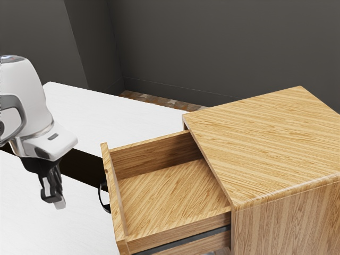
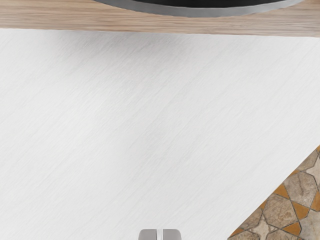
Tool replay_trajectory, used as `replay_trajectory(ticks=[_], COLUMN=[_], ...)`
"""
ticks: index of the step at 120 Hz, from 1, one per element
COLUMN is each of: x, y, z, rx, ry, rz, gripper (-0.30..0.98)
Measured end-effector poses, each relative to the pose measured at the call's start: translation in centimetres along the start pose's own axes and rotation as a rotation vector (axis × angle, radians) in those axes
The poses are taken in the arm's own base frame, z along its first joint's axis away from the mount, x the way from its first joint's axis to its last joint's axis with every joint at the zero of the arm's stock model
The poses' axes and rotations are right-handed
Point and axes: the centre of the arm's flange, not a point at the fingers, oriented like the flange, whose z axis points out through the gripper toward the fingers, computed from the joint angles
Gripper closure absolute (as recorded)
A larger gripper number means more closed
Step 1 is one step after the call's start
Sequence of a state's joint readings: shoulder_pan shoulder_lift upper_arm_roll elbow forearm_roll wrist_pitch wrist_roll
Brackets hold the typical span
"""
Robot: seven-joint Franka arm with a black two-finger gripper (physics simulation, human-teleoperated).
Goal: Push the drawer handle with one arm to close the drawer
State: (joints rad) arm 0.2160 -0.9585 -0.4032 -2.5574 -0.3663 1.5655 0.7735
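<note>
The light wooden drawer stood pulled out of the wooden cabinet, just below the centre of the exterior view. Its black curved handle faced the exterior view's left. The black two-finger hand pointed downward at the lower left, apart from the handle, its fingers drawn nearly together with nothing between them. Brown patterned tiles lay at the wrist view's lower right, beside the white surface.
</note>
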Motion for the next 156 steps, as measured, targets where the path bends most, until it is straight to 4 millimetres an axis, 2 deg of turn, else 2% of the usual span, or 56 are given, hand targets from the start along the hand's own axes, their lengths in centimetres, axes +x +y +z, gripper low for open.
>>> replay_trajectory(ticks=[22,68,94,114,130,156], x=[1.0,2.3,4.5,5.1,6.4,7.5], y=[1.3,1.0,1.9,1.8,1.9,1.8], z=[0.4,-0.5,-0.1,0.0,-0.1,-0.1], rx=[-0.006,0.022,0.037,0.031,0.041,0.041], ry=[0.002,0.041,0.045,0.057,0.054,0.058], rz=[-0.007,-0.037,-0.039,-0.049,-0.045,-0.048], gripper=[0.78,0.79,0.79,0.79,0.79,0.79])
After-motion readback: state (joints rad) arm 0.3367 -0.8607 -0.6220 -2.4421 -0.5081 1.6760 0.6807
